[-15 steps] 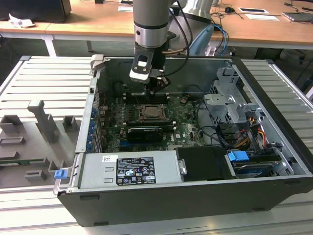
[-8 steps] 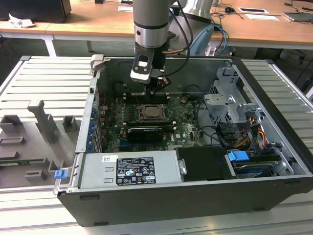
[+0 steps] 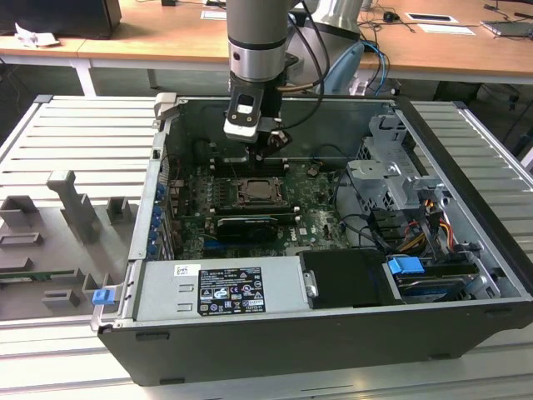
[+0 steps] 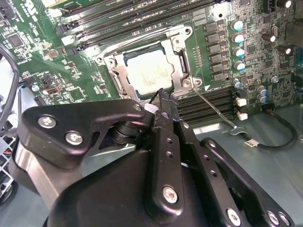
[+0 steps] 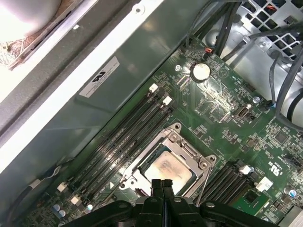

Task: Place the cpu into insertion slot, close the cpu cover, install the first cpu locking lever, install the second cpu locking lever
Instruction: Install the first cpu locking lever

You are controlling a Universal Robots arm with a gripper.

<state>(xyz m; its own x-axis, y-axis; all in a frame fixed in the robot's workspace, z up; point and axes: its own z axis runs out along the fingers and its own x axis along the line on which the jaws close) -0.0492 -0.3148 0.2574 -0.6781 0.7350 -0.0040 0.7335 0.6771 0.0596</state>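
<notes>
Black gripper (image 3: 266, 152) on a grey cylindrical robot arm (image 3: 258, 33), low inside an open dark grey metal computer case (image 3: 250, 350) lying on a grey ribbed table (image 3: 75, 137). Hangs close above the square, metal-rimmed insertion slot (image 4: 182, 59) in the middle of the green circuit board (image 3: 321, 221); touching it or not, cannot tell. Closed jaws: two black fingers (image 5: 157, 189) pressed flat together in the first wrist view, gripping nothing.

Small flat square cpu (image 4: 150, 71) with a pale silver-beige metal top, seated in the insertion slot. Framed by the thin silver metal cpu cover (image 4: 117, 75), down flat over the slot, with the chip visible through its large square window. Same cpu (image 5: 169, 169) and cpu cover (image 5: 185, 147) right beside the fingertips in the first wrist view.

Thin steel-wire locking lever (image 4: 213, 108) slanting out from one socket corner across long narrow black memory slots (image 4: 218, 94) toward the bare case floor; latched or free, cannot tell. More such memory slots (image 5: 118, 142) along the far side of the socket.

Nearer in the exterior view, a grey power supply box (image 3: 221, 287) with a black label along the case's near wall. To the exterior view's right, a silver perforated drive cage (image 3: 391, 167).
</notes>
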